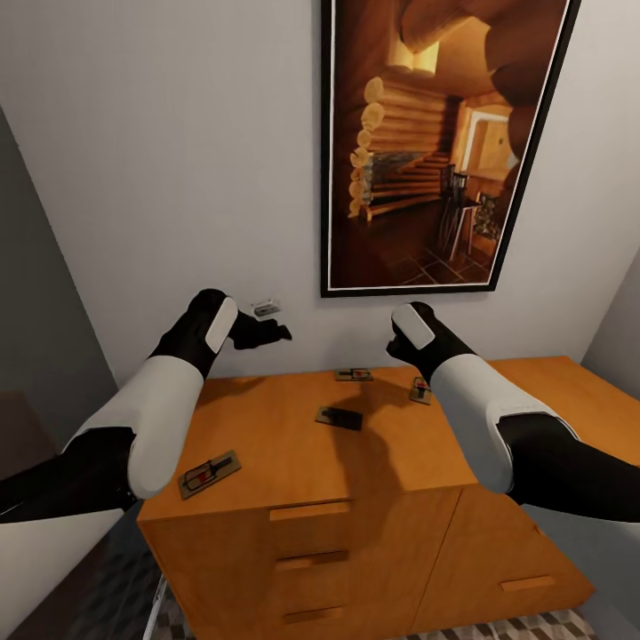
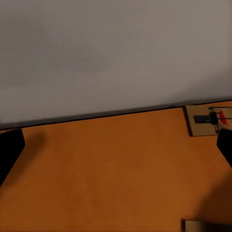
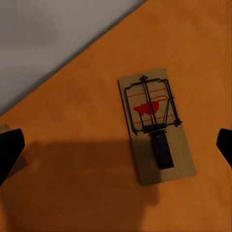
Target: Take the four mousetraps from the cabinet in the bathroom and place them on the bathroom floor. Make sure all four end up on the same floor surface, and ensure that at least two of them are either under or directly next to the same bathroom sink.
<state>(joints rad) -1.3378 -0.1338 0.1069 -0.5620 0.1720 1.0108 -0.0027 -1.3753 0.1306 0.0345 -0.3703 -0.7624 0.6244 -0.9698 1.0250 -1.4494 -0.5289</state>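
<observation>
Four mousetraps lie flat on my cabinet (image 1: 267,427) top: one (image 1: 210,473) at the front left corner, one (image 1: 339,417) mid-top, two (image 1: 354,374) (image 1: 420,389) near the back edge.

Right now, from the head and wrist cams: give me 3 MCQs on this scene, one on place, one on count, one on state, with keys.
1. Where do the mousetraps lie?
A. on the cabinet top
B. on the floor tiles
C. in an open drawer

2. How many mousetraps show in the head view?
A. two
B. four
C. six

3. How does the right gripper stand?
A. shut on a trap
B. open above a trap
C. shut on a drawer handle

Key:
1 A: all lie on the cabinet top.
2 B: front-left mousetrap, middle mousetrap, back mousetrap, right mousetrap.
3 B: the right gripper has its fingertips spread wide, the right mousetrap lying untouched between them.
</observation>
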